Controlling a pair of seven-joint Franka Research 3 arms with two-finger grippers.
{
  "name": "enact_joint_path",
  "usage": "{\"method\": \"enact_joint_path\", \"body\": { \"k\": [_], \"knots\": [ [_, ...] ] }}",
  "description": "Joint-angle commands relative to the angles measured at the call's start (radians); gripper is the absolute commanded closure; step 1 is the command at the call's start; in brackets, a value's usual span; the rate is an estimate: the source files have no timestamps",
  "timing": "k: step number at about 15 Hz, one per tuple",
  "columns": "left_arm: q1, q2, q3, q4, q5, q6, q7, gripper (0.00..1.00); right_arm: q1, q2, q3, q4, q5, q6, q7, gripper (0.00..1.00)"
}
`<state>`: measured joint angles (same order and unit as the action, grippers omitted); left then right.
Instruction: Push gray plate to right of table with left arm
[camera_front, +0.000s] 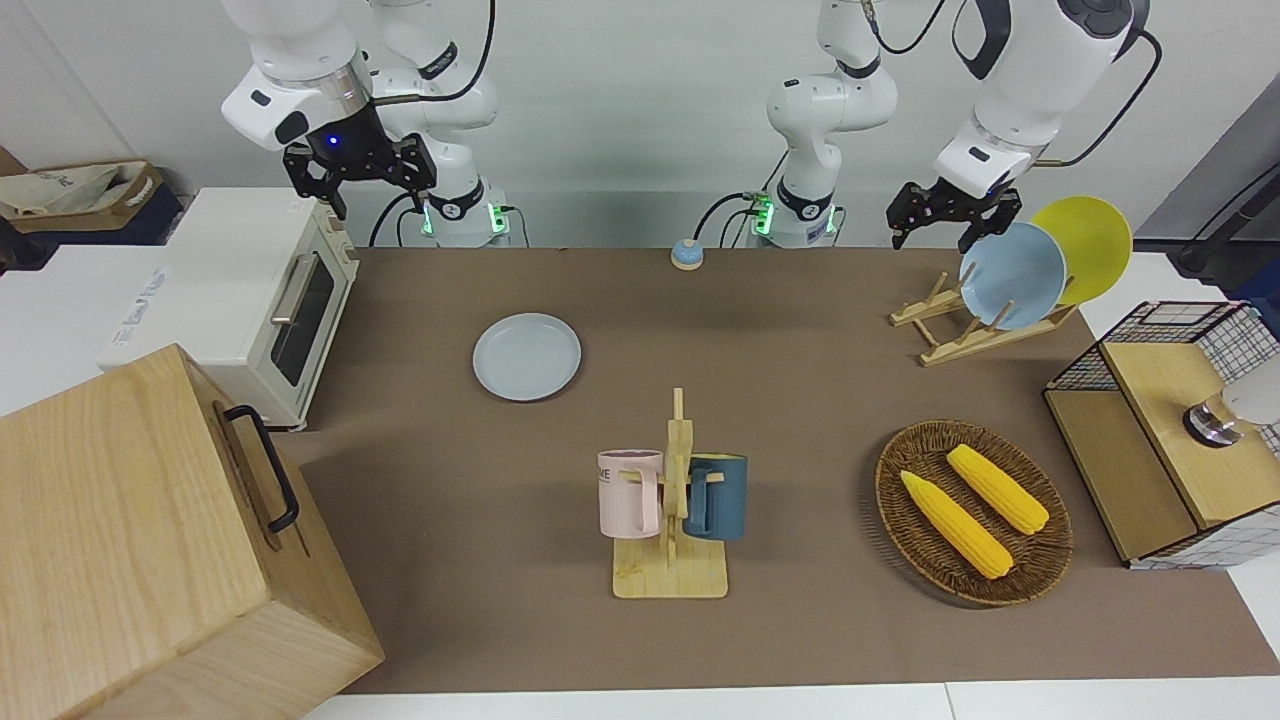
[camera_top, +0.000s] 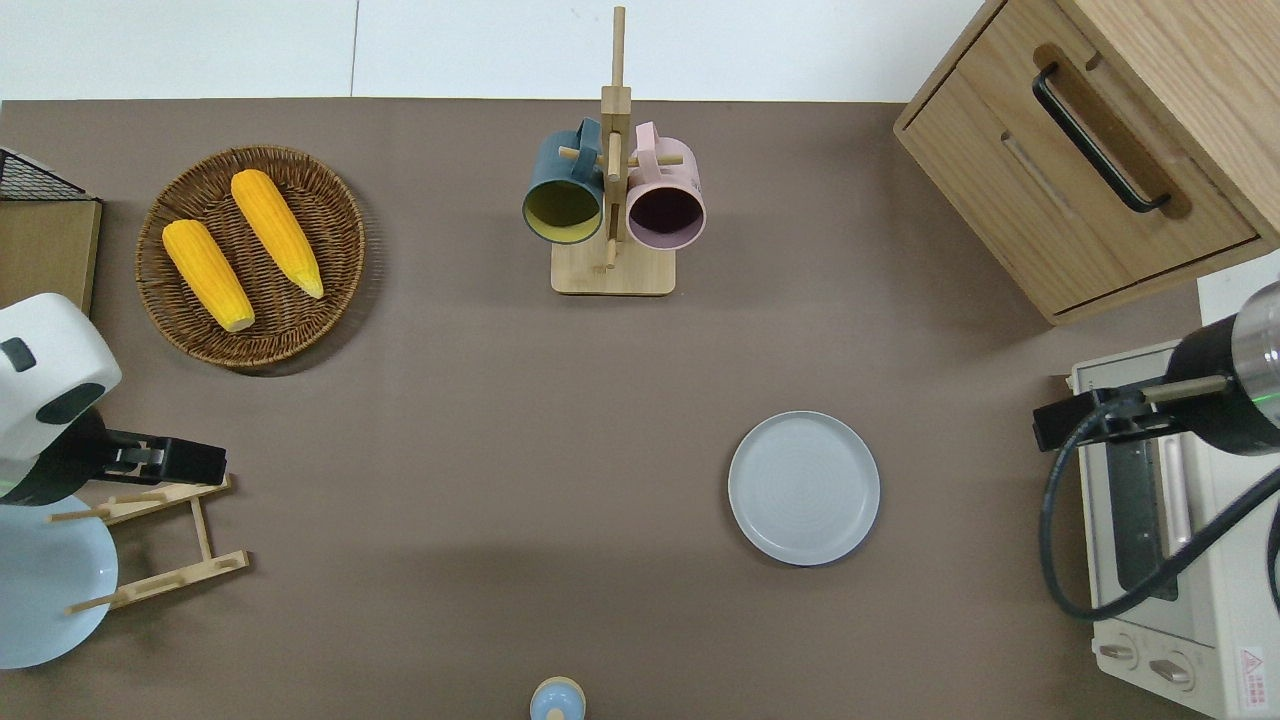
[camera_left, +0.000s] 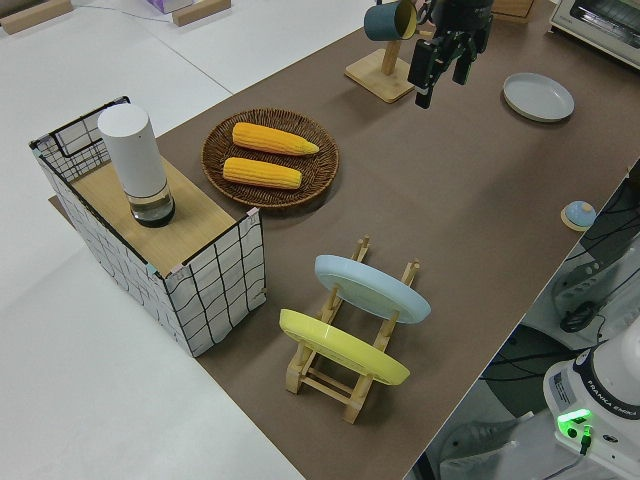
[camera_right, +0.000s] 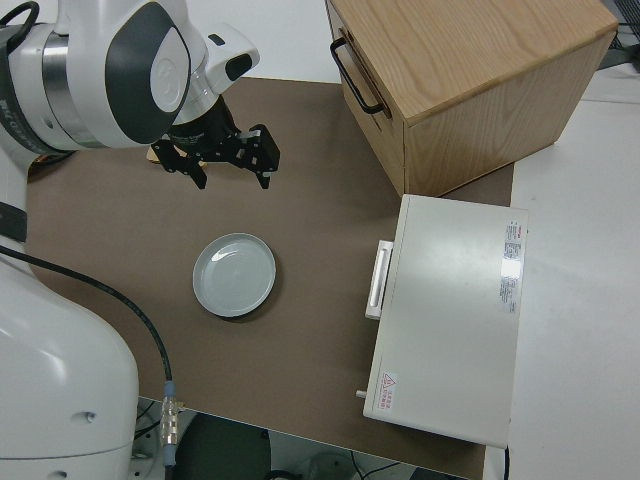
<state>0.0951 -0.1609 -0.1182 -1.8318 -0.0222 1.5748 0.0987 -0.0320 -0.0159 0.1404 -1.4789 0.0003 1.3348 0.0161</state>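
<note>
The gray plate (camera_front: 527, 357) (camera_top: 804, 488) (camera_left: 538, 97) (camera_right: 234, 275) lies flat on the brown table (camera_front: 800, 400), toward the right arm's end, nearer to the robots than the mug rack (camera_front: 672, 500). My left gripper (camera_front: 932, 235) (camera_top: 180, 465) (camera_left: 440, 85) hangs open and empty in the air over the wooden plate rack (camera_front: 975, 325) at the left arm's end, a long way from the plate. My right arm is parked with its gripper (camera_front: 375, 195) (camera_right: 230, 180) open.
A toaster oven (camera_front: 270, 300) and a wooden cabinet (camera_front: 150, 540) stand at the right arm's end. The plate rack holds a light-blue plate (camera_front: 1012, 275) and a yellow plate (camera_front: 1090, 245). A basket with corn (camera_front: 972, 512), a wire shelf (camera_front: 1170, 430) and a small bell (camera_front: 686, 254) are also here.
</note>
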Motion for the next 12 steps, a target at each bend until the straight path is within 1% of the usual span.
{"method": "enact_joint_path", "body": {
  "k": [1,12],
  "knots": [
    [-0.003,0.000,-0.001,0.020,0.015,-0.019,0.013,0.01,-0.019,-0.002,0.016,0.009,0.004,-0.016,0.012,0.017],
    [-0.011,-0.002,-0.009,0.020,0.015,0.001,0.015,0.01,-0.019,-0.002,0.016,0.009,0.004,-0.016,0.012,0.017]
  ]
}}
